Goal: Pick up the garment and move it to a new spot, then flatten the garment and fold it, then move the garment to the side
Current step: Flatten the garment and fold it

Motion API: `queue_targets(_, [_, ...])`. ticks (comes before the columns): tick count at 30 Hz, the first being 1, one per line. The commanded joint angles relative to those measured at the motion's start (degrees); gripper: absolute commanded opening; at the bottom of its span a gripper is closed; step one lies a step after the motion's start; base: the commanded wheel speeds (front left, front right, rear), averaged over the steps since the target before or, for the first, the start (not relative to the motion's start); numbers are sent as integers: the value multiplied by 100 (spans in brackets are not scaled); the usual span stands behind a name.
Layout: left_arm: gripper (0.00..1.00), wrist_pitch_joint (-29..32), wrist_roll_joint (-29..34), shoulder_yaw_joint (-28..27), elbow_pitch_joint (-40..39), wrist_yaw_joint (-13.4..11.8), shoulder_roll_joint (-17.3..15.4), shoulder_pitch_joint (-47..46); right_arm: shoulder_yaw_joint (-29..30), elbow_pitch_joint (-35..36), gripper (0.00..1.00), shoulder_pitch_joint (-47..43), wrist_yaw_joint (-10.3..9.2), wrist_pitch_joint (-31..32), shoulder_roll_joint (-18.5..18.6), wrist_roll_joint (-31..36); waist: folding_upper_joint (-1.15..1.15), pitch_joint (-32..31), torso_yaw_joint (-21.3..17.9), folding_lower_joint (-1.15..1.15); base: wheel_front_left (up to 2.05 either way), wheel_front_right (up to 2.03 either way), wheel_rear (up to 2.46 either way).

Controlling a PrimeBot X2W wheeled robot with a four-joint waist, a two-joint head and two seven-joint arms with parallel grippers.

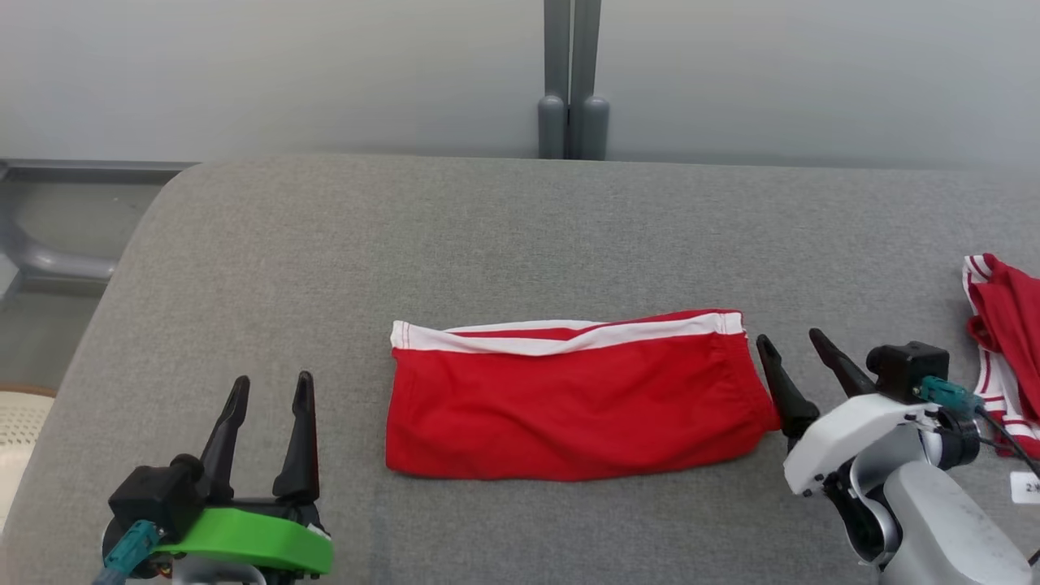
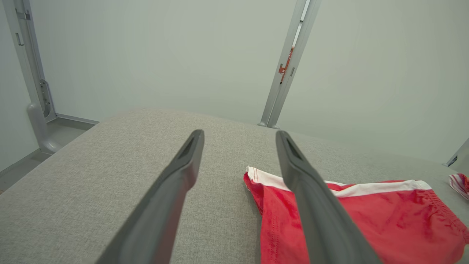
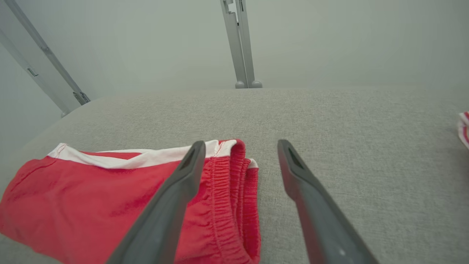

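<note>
Both left gripper [image 1: 273, 378] and right gripper [image 1: 788, 336] have fingers open, empty; garment [image 1: 569, 398] lies folded on the bench [image 1: 487, 227] (seemingly); moving it aside remains.

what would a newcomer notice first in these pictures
The folded red shorts with a white stripe stand out first, lying flat in the middle of the grey padded surface. Next come the two open grippers: the left gripper at the lower left, apart from the cloth, and the right gripper close beside the shorts' right edge. A second red-and-white garment lies at the far right.
</note>
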State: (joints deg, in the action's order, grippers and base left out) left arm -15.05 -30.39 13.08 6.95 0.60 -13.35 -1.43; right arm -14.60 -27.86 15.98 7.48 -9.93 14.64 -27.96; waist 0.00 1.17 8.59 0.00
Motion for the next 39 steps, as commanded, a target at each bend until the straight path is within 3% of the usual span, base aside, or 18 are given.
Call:
queue_targets(1, [100, -13, 104, -37, 62, 77, 57, -107, 12, -222, 100, 135, 3, 59, -46, 71, 0, 179, 226, 0, 0, 0, 0])
queue_targets(11, [100, -13, 278, -287, 346, 370, 332, -287, 263, -1468, 100, 553, 2, 346, -236, 70, 0, 439, 550, 0, 0, 0, 0])
queue_targets(20, [100, -13, 446, -323, 519, 529, 437, -423, 215, -2035, 100, 647, -1, 601, -272, -505, 0, 574, 687, 0, 0, 0, 0])
queue_targets(21, [100, -14, 442, -324, 541, 545, 438, -437, 159, -2046, 68, 650, 0, 653, -295, -627, 0, 572, 700, 0, 0, 0, 0])
queue_targets(22, [100, -14, 438, -325, 561, 543, 432, -445, 111, -2038, 27, 652, 3, 658, -298, -709, 0, 568, 707, 0, 0, 0, 0])
queue_targets(23, [100, -14, 445, -329, 583, 554, 423, -452, 64, -2007, 0, 651, 3, 607, -291, -815, 0, 559, 713, 0, 0, 0, 0])
queue_targets(32, [100, -13, 513, -355, 670, 588, 404, -380, -182, -1723, 0, 783, 2, 85, -16, -1454, 0, 393, 585, 0, 0, 0, 0])
queue_targets(39, [100, -13, 512, -376, 664, 589, 475, -238, -243, -1395, 0, 648, 2, 608, 853, -1960, 0, 257, 249, 0, 0, 0, 0])
